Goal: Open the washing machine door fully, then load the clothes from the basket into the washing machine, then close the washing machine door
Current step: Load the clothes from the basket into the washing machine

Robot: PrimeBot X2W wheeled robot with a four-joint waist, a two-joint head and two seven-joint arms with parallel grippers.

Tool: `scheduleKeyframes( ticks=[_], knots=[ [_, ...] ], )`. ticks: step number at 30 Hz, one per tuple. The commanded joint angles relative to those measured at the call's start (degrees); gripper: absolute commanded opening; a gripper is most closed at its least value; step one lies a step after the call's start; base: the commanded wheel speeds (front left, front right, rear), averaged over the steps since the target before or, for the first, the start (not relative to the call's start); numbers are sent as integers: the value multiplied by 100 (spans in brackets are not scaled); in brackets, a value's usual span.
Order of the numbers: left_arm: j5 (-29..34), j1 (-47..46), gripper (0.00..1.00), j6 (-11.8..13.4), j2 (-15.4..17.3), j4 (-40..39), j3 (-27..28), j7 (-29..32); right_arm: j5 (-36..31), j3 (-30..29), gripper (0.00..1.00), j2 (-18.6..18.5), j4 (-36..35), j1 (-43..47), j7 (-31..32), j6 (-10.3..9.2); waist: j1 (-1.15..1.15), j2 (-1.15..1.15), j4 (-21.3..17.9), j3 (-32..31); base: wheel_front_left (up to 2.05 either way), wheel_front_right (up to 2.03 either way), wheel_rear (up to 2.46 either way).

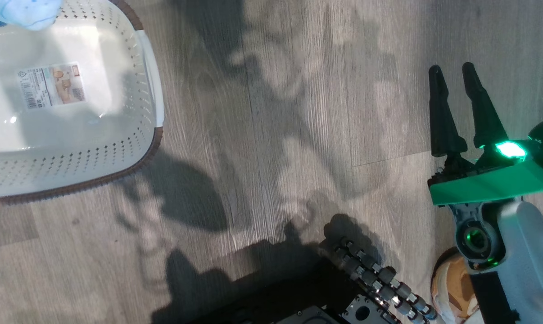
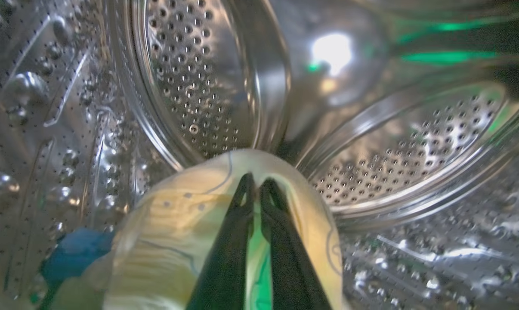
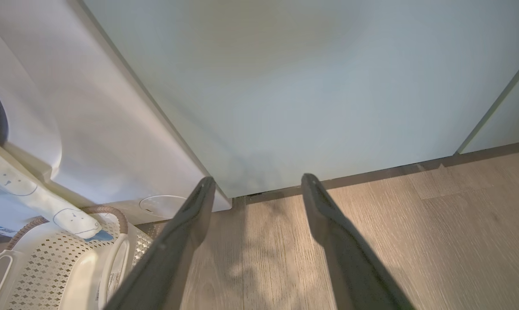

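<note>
The left gripper [image 2: 257, 180] is clenched on a pale yellow garment [image 2: 186, 224], held deep inside the steel drum [image 2: 190, 77] of the washing machine [image 3: 91, 129]. A blue trim part [image 2: 74, 254] is bunched beside the garment. The right gripper [image 1: 452, 69] is spread wide and empty above the wooden floor [image 1: 298, 135], near a pale green cabinet door [image 3: 285, 86]. A printed strip of cloth [image 3: 27, 193] is draped from the machine's front down into the basket [image 1: 136, 67], by its brown rim.

If the held garment is released too near the drum's mouth, or the strip is not drawn in, cloth could slide out or be pinched when the washing machine door is shut. The basket could also be tugged.

Whether the strip belongs to the held garment cannot be told. The basket's far corner is cut off in the head view, where a pale blue scrap [image 1: 24, 11] is blurred. How far the door is open cannot be judged.
</note>
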Motion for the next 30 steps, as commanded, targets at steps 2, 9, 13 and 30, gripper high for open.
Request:
scheduleKeyframes(
  ticks=[2,9,13,30],
  knots=[
    [88,-204,69,-53,103,8,-157,-11,-9,7,100,-27,-103,106,-38,1,0,0,10,-23,0,0,0],
    [105,-306,100,-143,70,705,-323,48,-11,-17,100,-27,-83,98,-38,1,0,0,48,-168,0,0,0],
    [97,-213,100,-204,40,863,-437,46,-39,-55,100,-27,-78,123,-38,1,0,0,98,-296,0,0,0],
    [-476,902,100,-259,-355,952,-681,38,-198,-208,100,-27,-25,391,-38,1,0,0,389,-1123,0,0,0]
  ],
)
